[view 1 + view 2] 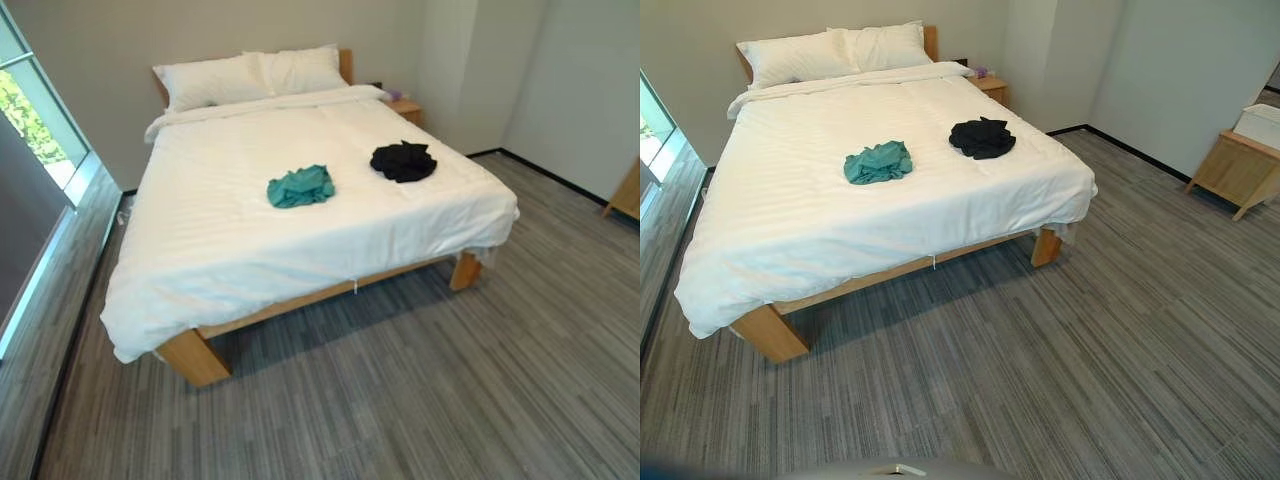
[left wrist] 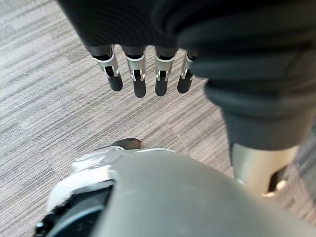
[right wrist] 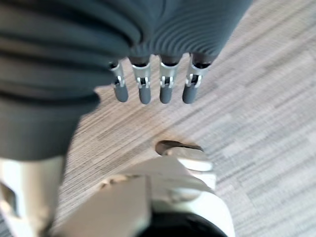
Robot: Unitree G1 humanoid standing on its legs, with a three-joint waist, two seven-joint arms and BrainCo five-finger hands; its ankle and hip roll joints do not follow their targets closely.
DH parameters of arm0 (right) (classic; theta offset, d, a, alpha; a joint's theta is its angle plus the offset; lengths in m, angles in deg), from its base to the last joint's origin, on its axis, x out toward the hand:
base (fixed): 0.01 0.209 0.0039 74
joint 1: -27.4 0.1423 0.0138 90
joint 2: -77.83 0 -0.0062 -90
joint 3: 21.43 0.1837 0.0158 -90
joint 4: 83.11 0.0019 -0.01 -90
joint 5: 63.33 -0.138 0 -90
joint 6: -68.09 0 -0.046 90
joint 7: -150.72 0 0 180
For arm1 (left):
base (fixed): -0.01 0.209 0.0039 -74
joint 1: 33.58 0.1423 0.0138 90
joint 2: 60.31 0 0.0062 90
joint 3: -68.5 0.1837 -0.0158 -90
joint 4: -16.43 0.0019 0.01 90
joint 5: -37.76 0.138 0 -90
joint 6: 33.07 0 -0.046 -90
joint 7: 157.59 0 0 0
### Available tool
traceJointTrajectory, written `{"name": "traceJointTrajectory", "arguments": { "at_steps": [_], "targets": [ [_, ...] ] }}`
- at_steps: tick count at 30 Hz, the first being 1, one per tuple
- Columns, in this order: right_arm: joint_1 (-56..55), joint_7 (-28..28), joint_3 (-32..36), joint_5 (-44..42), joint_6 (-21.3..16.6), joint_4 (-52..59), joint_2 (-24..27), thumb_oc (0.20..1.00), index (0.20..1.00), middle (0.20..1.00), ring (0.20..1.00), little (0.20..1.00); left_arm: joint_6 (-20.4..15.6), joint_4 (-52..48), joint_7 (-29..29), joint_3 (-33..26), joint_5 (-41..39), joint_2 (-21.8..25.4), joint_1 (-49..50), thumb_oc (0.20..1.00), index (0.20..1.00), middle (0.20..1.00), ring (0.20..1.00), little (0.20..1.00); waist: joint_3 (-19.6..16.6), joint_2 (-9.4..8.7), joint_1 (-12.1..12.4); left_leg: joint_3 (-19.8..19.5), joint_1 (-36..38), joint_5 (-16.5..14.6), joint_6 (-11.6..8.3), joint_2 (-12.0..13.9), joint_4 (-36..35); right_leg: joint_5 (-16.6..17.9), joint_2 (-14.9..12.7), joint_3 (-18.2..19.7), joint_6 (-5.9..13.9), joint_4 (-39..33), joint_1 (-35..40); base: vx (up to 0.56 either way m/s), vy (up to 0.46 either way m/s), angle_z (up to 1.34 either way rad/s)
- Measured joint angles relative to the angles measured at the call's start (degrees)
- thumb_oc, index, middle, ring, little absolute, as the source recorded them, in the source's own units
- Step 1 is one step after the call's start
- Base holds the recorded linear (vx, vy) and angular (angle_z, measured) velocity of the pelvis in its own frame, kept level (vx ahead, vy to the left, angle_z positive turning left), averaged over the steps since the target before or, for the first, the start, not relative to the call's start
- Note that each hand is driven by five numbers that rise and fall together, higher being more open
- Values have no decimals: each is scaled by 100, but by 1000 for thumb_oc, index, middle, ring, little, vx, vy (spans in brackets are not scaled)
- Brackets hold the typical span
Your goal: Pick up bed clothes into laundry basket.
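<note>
A crumpled teal garment (image 1: 300, 187) lies near the middle of the white bed (image 1: 230, 250). A crumpled black garment (image 1: 403, 161) lies to its right, nearer the bed's right edge. Both also appear in the right eye view, teal garment (image 1: 878, 162) and black garment (image 1: 982, 138). My left hand (image 2: 138, 74) hangs over the striped floor with relaxed straight fingers and holds nothing. My right hand (image 3: 155, 81) hangs the same way, open and empty, far from the bed.
Two pillows (image 1: 250, 72) lie at the headboard. A small wooden nightstand (image 1: 990, 88) stands by the bed's far right corner. A wooden cabinet (image 1: 1240, 170) stands at the right wall. A window (image 1: 30, 120) runs along the left. Grey striped floor (image 1: 1090, 340) lies between me and the bed.
</note>
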Motion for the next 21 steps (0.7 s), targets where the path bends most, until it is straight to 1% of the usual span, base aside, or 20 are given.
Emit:
{"name": "traceJointTrajectory", "arguments": {
  "at_steps": [7,10,11,12,13,14,15,16,17,18,19,21],
  "targets": [
    [66,-2,5,9,1,3,29,1000,1000,1000,1000,1000,1,-28,-5,117,16,-33,-53,1000,1000,1000,1000,1000,62,87,-3,-4,112,-4,-6,2,-100,-3,18,-1,4,-130,128,0,0,0],
    [188,10,214,-116,17,137,145,1000,1000,1000,1000,1000,20,-146,7,351,63,-7,-193,1000,1000,1000,1000,1000,108,126,-23,24,116,-14,-21,-2,-105,-11,17,32,16,-124,102,-3,4,-6],
    [270,23,238,-312,-13,666,330,1000,1000,1000,1000,1000,25,-660,29,520,73,139,-366,1000,1000,1000,1000,1000,202,154,-35,59,117,-13,-20,1,-96,-4,22,73,34,-118,85,-16,7,-15],
    [263,34,233,-336,-20,939,402,1000,1000,1000,1000,1000,7,-918,68,652,92,230,-418,1000,1000,1000,1000,1000,240,145,-30,73,114,-13,-19,6,-95,0,26,85,40,-118,82,-17,5,-11],
    [263,34,233,-336,-20,939,402,1000,1000,1000,1000,1000,7,-918,68,652,92,230,-418,1000,1000,1000,1000,1000,240,145,-30,73,114,-13,-19,6,-95,0,26,85,40,-118,82,-19,1,-7],
    [306,46,262,-440,-170,1164,452,1000,1000,1000,1000,1000,-115,-1136,142,776,149,312,-549,1000,1000,1000,1000,1000,260,146,-23,101,130,-12,-19,12,-96,2,28,102,42,-120,89,-19,2,-12],
    [170,89,353,-497,-75,2334,613,1000,1000,1000,1000,1000,-15,-2185,148,821,245,574,-543,1000,1000,1000,1000,1000,271,188,-56,146,133,-15,-22,11,-107,10,39,149,36,-107,65,-16,3,-13],
    [80,133,379,-498,-78,2944,715,1000,1000,1000,1000,1000,-19,-2624,154,750,231,697,-525,1000,1000,1000,1000,1000,333,180,-67,148,134,-10,-19,12,-120,30,44,150,28,-119,71,-10,1,-10],
    [-8,176,471,-499,-103,3527,790,1000,1000,1000,1000,1000,-24,-2988,168,528,121,759,-500,1000,1000,1000,1000,1000,370,191,-80,156,155,8,-25,16,-148,58,49,151,11,-140,92,1,-2,-3],
    [-4,209,568,-509,-195,3808,824,1000,1000,1000,1000,1000,-84,-3151,199,275,-48,766,-530,1000,1000,1000,1000,1000,374,188,-101,166,199,23,-30,22,-181,84,57,152,9,-171,102,0,0,0],
    [-30,262,708,-639,-157,4384,885,1000,1000,1000,1000,1000,11,-3796,271,-90,-496,787,-389,1000,1000,1000,1000,1000,375,171,-156,163,262,21,-31,24,-197,86,73,150,10,-220,198,0,0,0],
    [-305,265,975,-732,-192,5322,913,1000,1000,1000,1000,1000,9,-5157,299,-243,-884,899,44,1000,1000,1000,1000,1000,392,158,-155,158,315,22,-31,29,-277,89,91,150,10,-302,250,0,0,0]
  ]
}}
